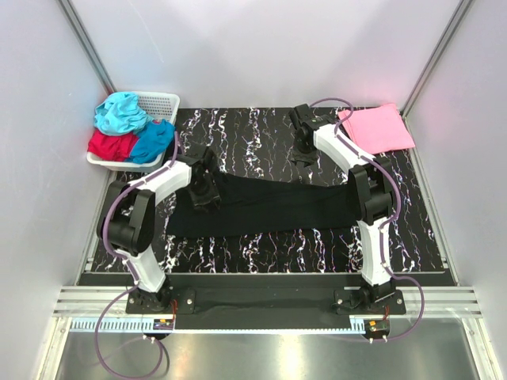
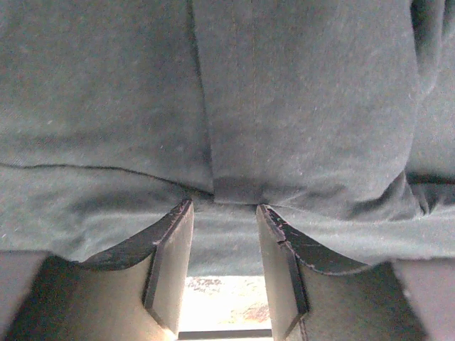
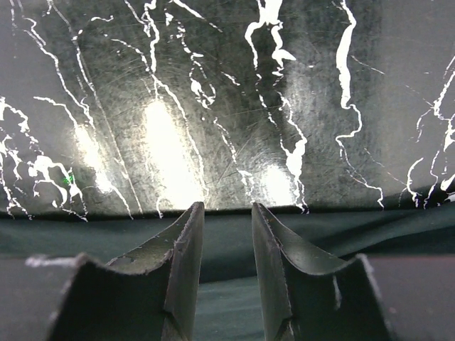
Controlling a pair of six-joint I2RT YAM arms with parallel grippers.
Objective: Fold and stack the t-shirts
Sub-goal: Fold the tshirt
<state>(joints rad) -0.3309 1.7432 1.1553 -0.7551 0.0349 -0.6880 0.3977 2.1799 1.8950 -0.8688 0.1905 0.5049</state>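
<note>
The black t-shirt (image 1: 269,207) lies stretched across the desk (image 1: 253,127). The left end effector (image 1: 203,192) sits in its bunched end with fingers apart, and I cannot tell whether they clamp cloth; the right end effector (image 1: 303,152) stands parted beyond the far edge. A one-sided pull could drag the shirt askew or rumple it. No writing is legible.

Black t-shirt (image 1: 261,204): soft matt cloth with faint lint. Pink t-shirt (image 1: 378,127): smooth matt cloth. Table top (image 3: 213,106): glossy black marble-pattern sheet, finely scratched, mirroring the lamps. Basket (image 1: 162,103): white lattice plastic. Near-edge rail (image 1: 261,301): bare ribbed metal.
</note>
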